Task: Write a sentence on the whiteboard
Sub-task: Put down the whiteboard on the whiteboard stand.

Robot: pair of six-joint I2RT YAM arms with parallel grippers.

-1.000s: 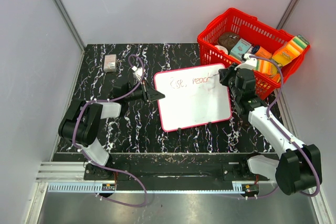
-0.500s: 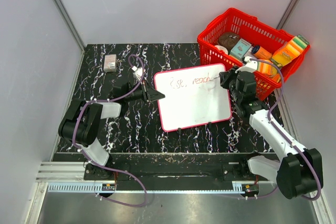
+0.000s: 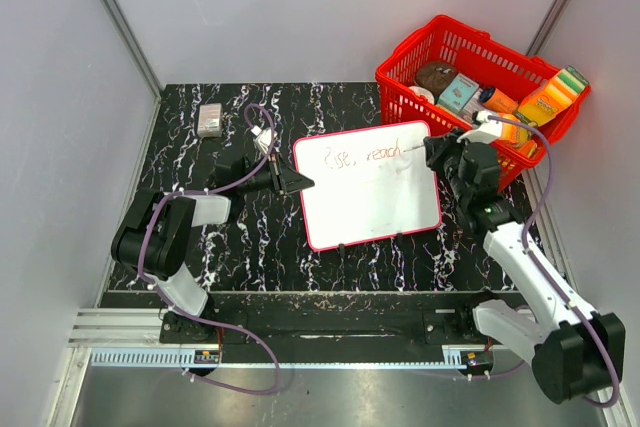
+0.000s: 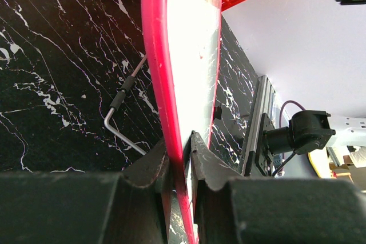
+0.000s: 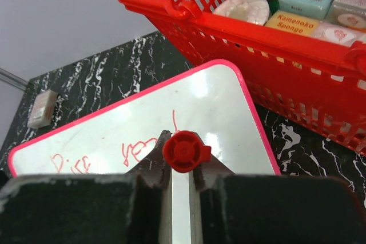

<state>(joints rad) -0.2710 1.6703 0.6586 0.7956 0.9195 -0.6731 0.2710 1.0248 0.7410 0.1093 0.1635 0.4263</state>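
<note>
The whiteboard (image 3: 370,185) with its thin red rim stands tilted on wire legs in the middle of the black marble table. My left gripper (image 3: 296,183) is shut on its left rim (image 4: 157,84). Red cursive words of the sentence (image 3: 362,156) run along the board's top, also seen in the right wrist view as the sentence (image 5: 134,154). My right gripper (image 3: 432,150) is shut on a red marker (image 5: 186,151), seen end-on, with its tip at the end of the second word near the board's upper right.
A red basket (image 3: 420,54) full of groceries sits just behind and right of the board, close to my right arm. A small grey eraser block (image 3: 209,119) lies at the back left. A wire leg (image 4: 121,119) props the board from behind.
My right gripper with the marker has shifted slightly right along the top row, and the second word has grown by a stroke. The left arm and board have not moved.
</note>
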